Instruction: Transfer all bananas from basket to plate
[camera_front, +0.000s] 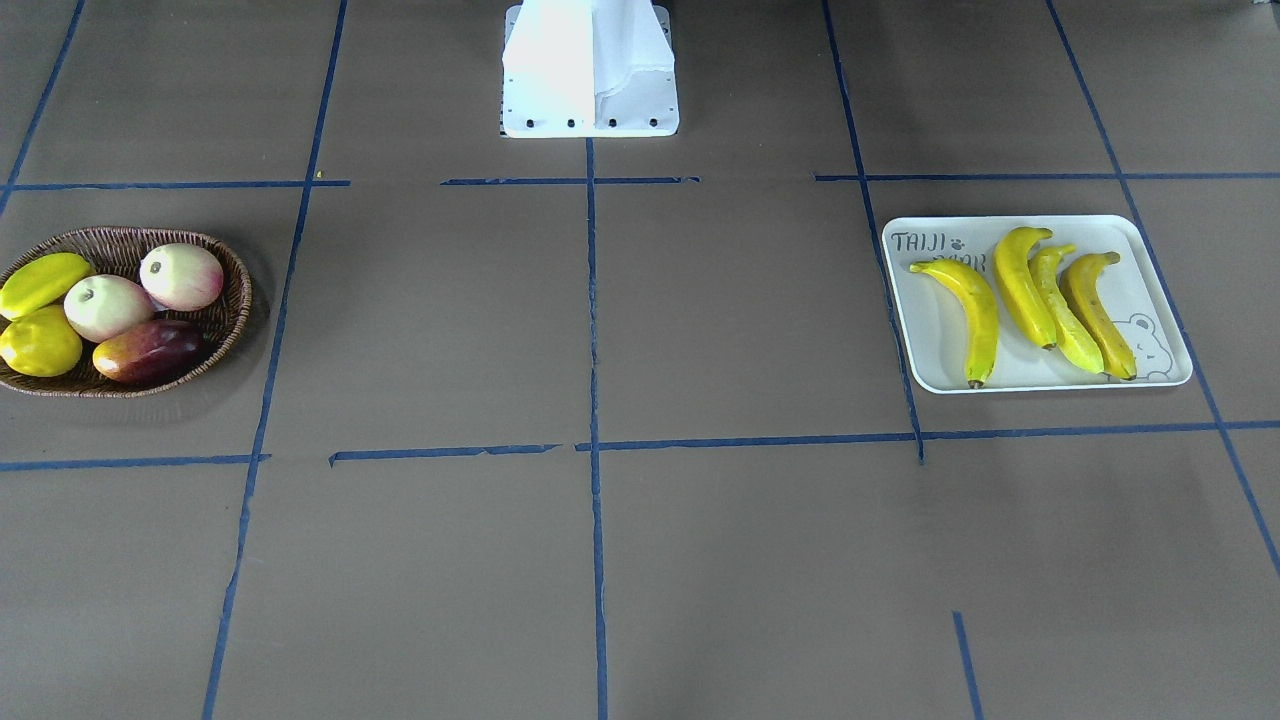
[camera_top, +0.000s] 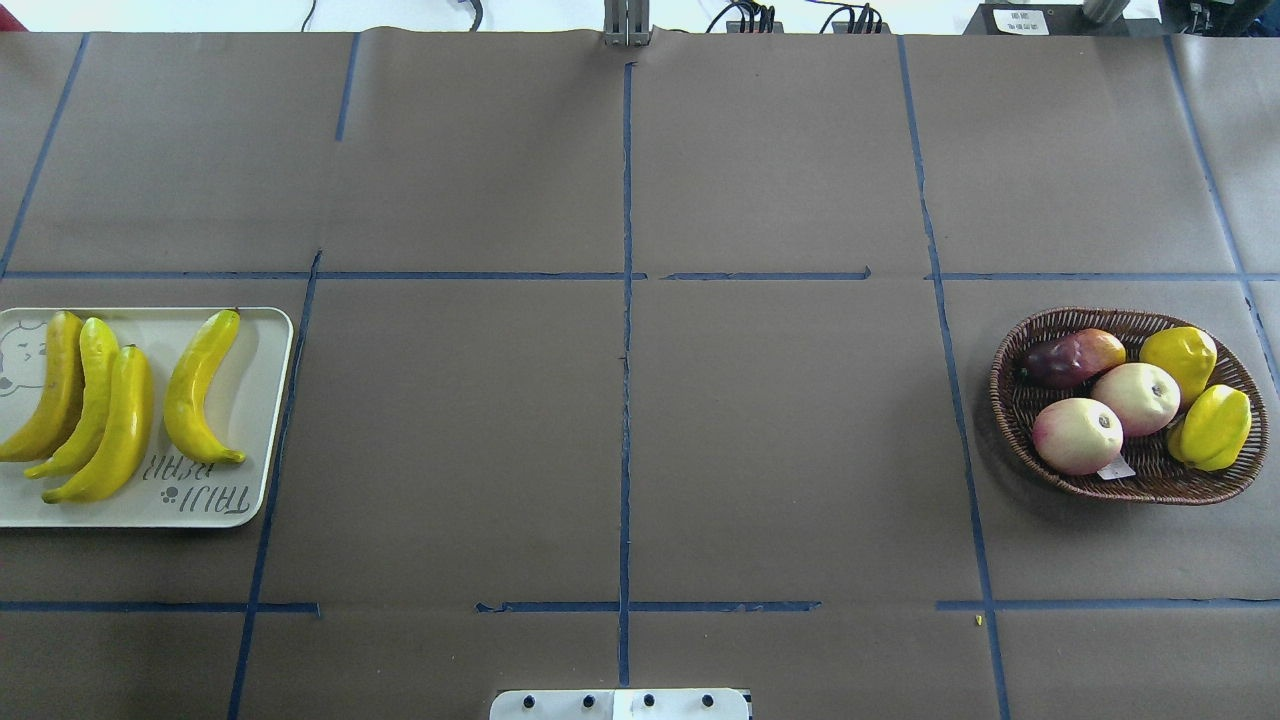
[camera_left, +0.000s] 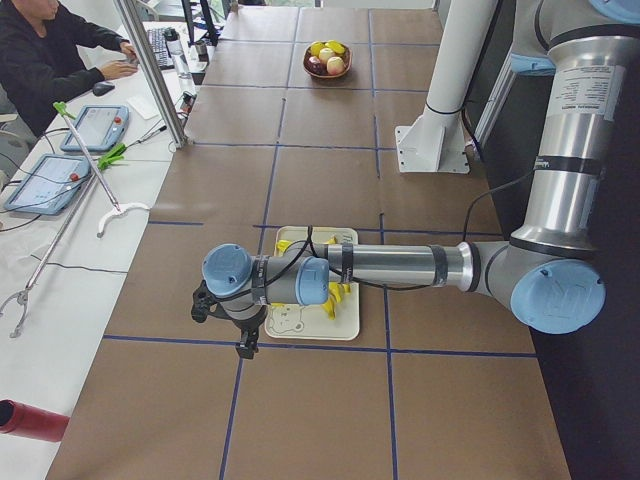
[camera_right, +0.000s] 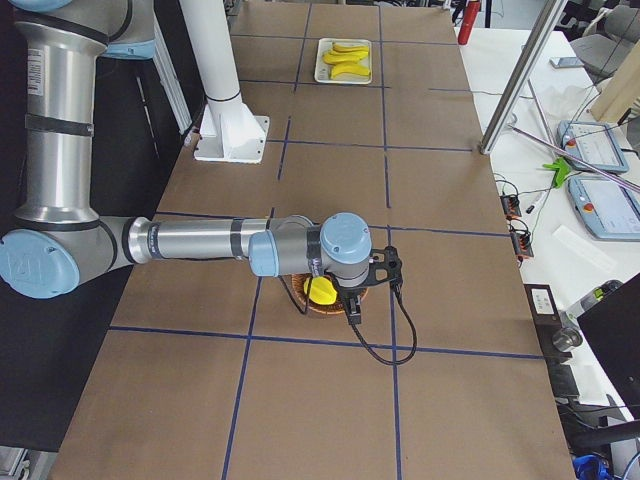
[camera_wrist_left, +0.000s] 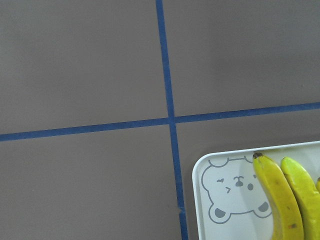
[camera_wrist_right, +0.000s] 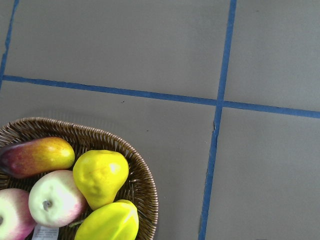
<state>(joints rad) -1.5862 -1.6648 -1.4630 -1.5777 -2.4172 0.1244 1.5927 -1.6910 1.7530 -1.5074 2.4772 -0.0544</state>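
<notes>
Several yellow bananas (camera_front: 1022, 285) lie side by side on the off-white "TAIJI BEAR" plate (camera_front: 930, 340); they also show in the overhead view (camera_top: 120, 425) on the plate (camera_top: 255, 400). The wicker basket (camera_front: 215, 325) holds no bananas, only other fruit. The left gripper (camera_left: 222, 318) hangs over the table just past the plate's bear-face end; I cannot tell whether it is open or shut. Its wrist view shows the plate corner (camera_wrist_left: 210, 165) and a banana (camera_wrist_left: 280, 200). The right gripper (camera_right: 372, 285) hangs beside the basket (camera_right: 325, 308); I cannot tell its state.
The basket (camera_top: 1010, 400) holds two pink-white apples (camera_top: 1078, 435), a red-yellow mango (camera_top: 1070, 358), a yellow pear-like fruit (camera_top: 1180, 358) and a yellow-green pointed fruit (camera_top: 1215, 428). The white robot base (camera_front: 590, 70) stands at the table's middle edge. An operator sits at a side table (camera_left: 50, 60).
</notes>
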